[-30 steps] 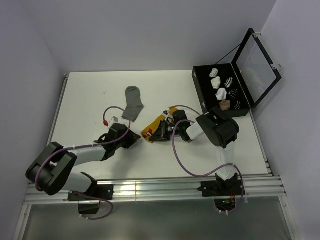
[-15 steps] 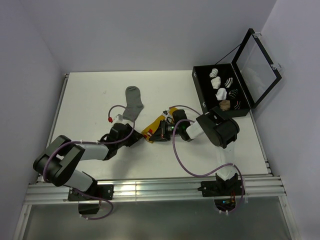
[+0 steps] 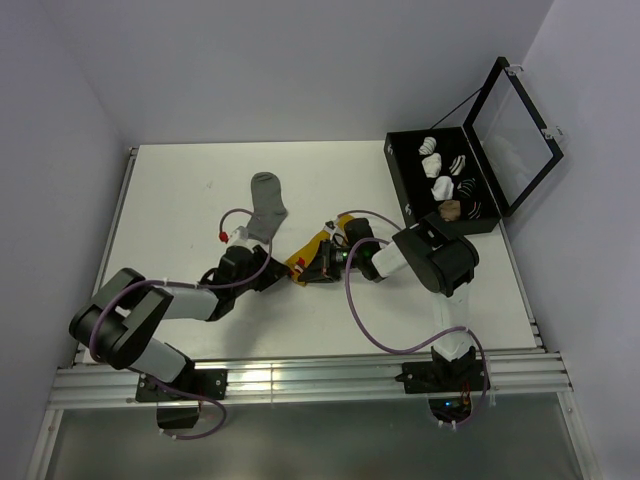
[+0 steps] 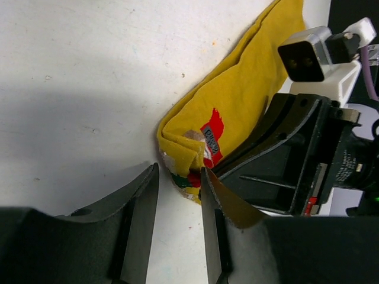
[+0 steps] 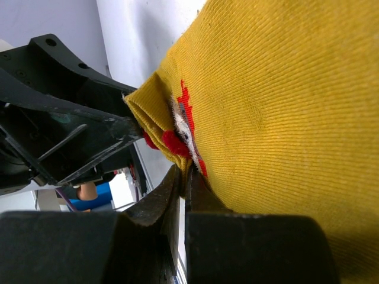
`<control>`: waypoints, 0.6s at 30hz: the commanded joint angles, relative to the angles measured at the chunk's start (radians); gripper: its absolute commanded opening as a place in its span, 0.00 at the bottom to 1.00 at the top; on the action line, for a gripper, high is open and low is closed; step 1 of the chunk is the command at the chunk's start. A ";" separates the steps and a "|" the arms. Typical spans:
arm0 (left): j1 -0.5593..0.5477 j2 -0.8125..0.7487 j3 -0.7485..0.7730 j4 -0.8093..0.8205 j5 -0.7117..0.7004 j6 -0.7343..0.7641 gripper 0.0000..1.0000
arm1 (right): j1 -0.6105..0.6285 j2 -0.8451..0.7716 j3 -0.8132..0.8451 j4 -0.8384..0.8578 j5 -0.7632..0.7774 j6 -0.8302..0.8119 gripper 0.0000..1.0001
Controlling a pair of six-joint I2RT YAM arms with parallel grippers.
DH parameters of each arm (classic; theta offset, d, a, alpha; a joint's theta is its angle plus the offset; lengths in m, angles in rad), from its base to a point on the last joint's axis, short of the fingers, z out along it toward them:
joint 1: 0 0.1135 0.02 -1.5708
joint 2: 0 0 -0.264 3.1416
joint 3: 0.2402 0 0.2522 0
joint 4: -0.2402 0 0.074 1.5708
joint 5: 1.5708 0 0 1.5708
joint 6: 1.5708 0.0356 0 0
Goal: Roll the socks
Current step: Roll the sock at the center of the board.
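Observation:
The mustard-yellow sock with a red mark lies folded at mid-table. My right gripper is shut on its folded edge, pinching the layers of the yellow sock. My left gripper stands partly open facing it from the left. The folded corner of the yellow sock sits just at its fingertips, unclamped. The grey sock lies flat farther back, untouched. In the top view the left gripper and right gripper meet at the yellow sock's near end.
A black case with its lid open stands at the back right and holds several white, striped and tan sock bundles. Purple cables loop beside both arms. White walls close the table at back and left.
My left arm has moved right, bringing its gripper up to the yellow sock's folded end. The right gripper has stayed shut on the sock, unmoved.

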 commanded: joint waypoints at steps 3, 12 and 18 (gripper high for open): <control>-0.005 0.030 0.022 0.050 0.016 0.030 0.36 | -0.010 0.014 0.012 -0.087 0.064 -0.052 0.00; -0.005 0.012 0.041 0.040 0.033 0.026 0.32 | -0.011 0.016 0.018 -0.096 0.059 -0.058 0.00; -0.005 -0.013 0.030 0.056 0.047 0.026 0.28 | -0.010 0.016 0.023 -0.104 0.058 -0.063 0.00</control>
